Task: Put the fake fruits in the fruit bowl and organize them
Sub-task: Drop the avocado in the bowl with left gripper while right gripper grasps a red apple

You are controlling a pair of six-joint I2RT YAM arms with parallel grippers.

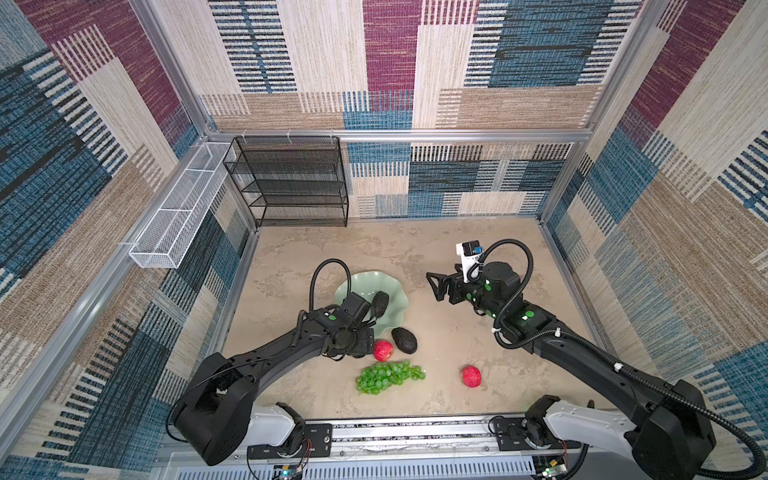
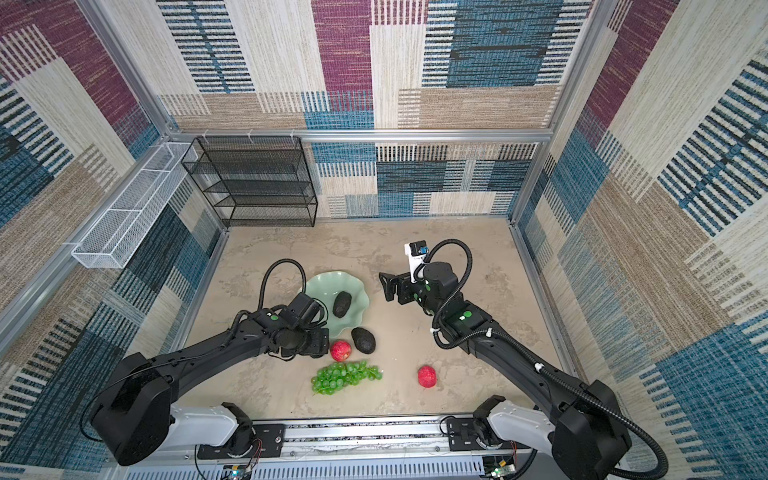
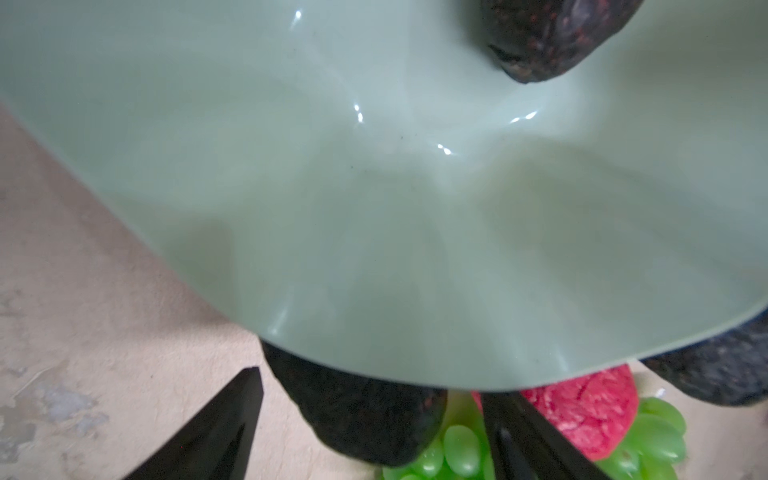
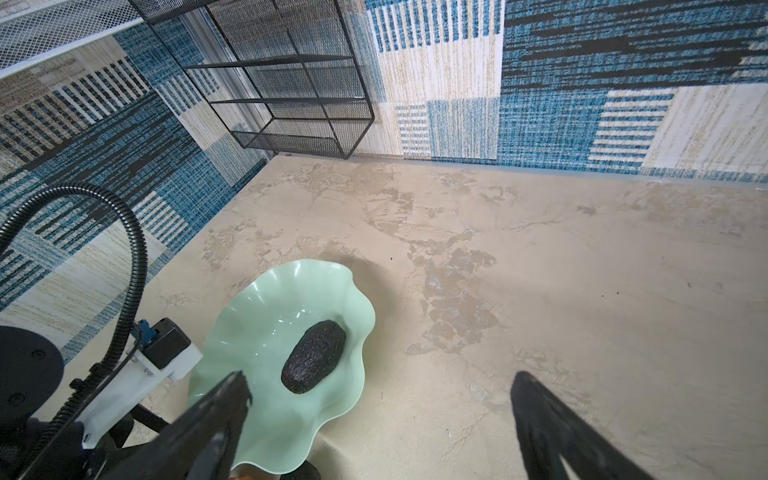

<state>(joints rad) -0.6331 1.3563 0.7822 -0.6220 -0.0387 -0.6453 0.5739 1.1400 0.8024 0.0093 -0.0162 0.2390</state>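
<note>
An avocado [image 3: 361, 411] is found between the left jaws, parted and ungripping, at the fruit bowl's [image 3: 374, 249] seven o'clock rim. The right jaws are spread, empty.

Both top views: high above the near edge, facing steeply down over the whole surface [image 1: 374, 249]; left wrist view: very close over the fruit bowl [image 3: 374, 228], blurred; right wrist view: farther off, angled across the fruit bowl toward the black mesh shelf [image 4: 291, 83]; all four share the fruit bowl.
</note>
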